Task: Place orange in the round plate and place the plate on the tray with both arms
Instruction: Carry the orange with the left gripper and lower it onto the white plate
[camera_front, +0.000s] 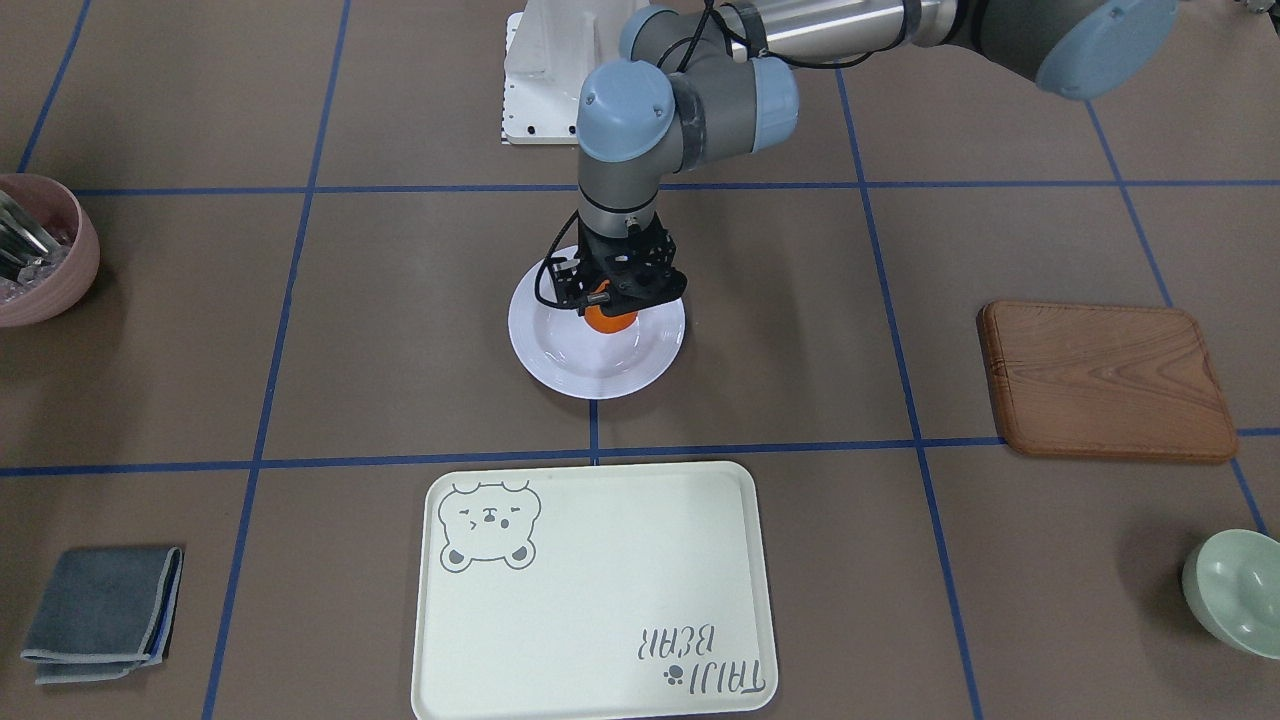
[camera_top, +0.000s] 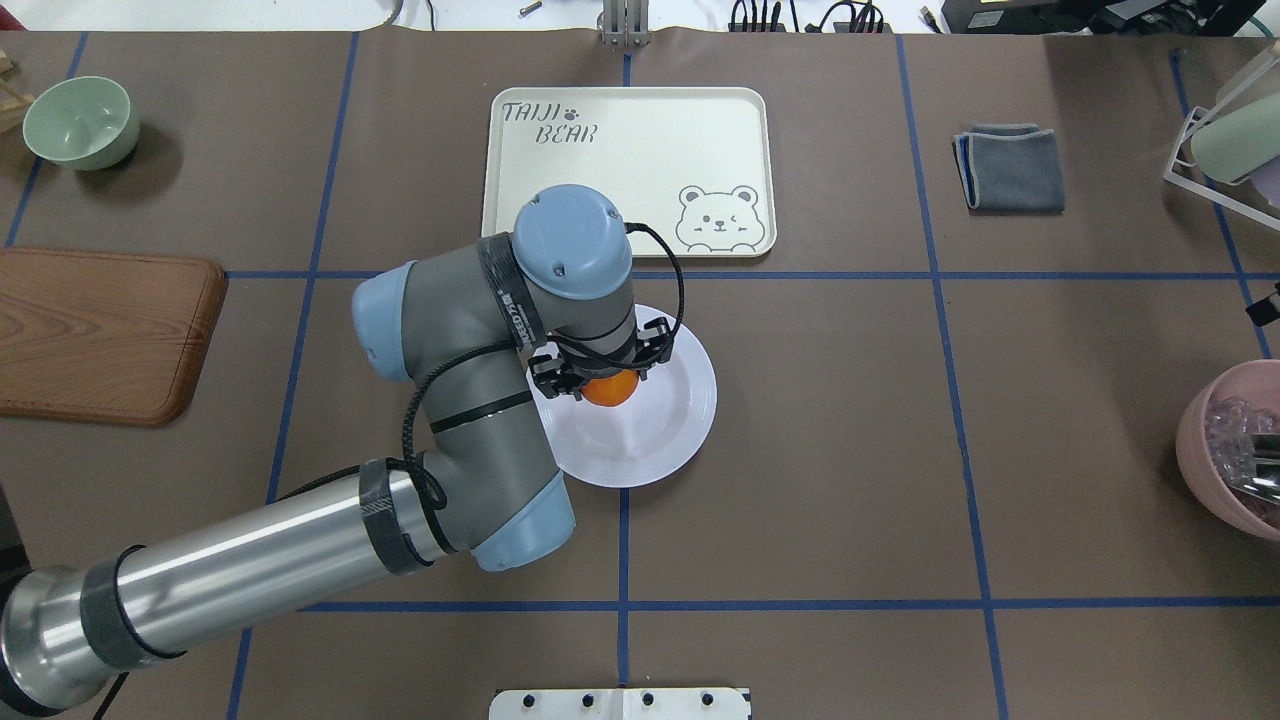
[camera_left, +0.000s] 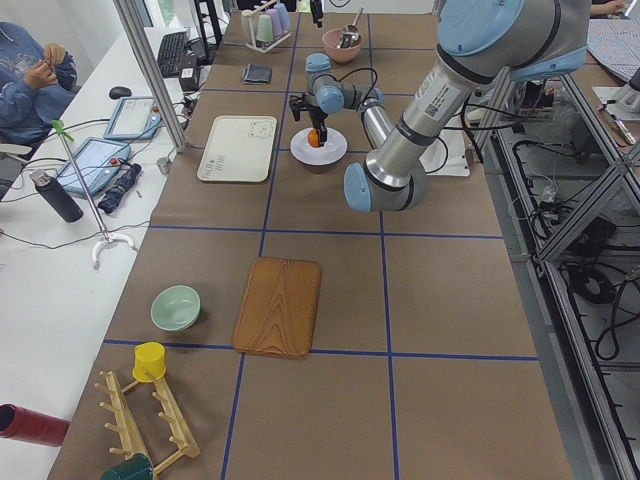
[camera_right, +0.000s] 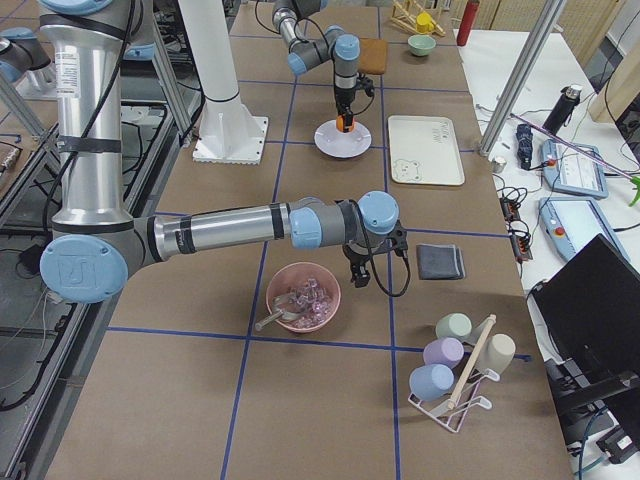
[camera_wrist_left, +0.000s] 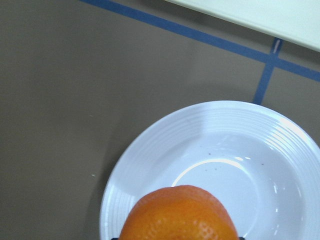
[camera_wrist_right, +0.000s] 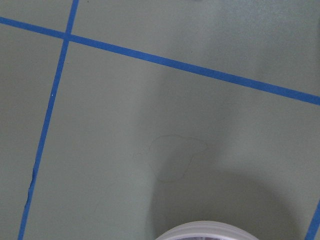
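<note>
The orange (camera_front: 611, 319) is pinched in my left gripper (camera_front: 612, 300), which is shut on it from above. It hangs over the middle of the round plate (camera_front: 590, 365), low in the well; I cannot tell if it touches. In the left wrist view the orange (camera_wrist_left: 180, 215) fills the bottom edge over the plate (camera_wrist_left: 225, 160). The tray (camera_front: 590, 590) lies bare just beyond the plate, on the far side from the robot. My right gripper (camera_right: 362, 268) hovers far off beside a pink bowl; it is open.
A wooden board (camera_front: 1105, 380) and a pale green bowl (camera_front: 1235, 590) lie on the robot's left side. A pink bowl (camera_front: 40, 250) holding utensils and a folded grey cloth (camera_front: 100, 610) lie on its right side. A cup rack (camera_top: 1230, 130) stands at the far right corner.
</note>
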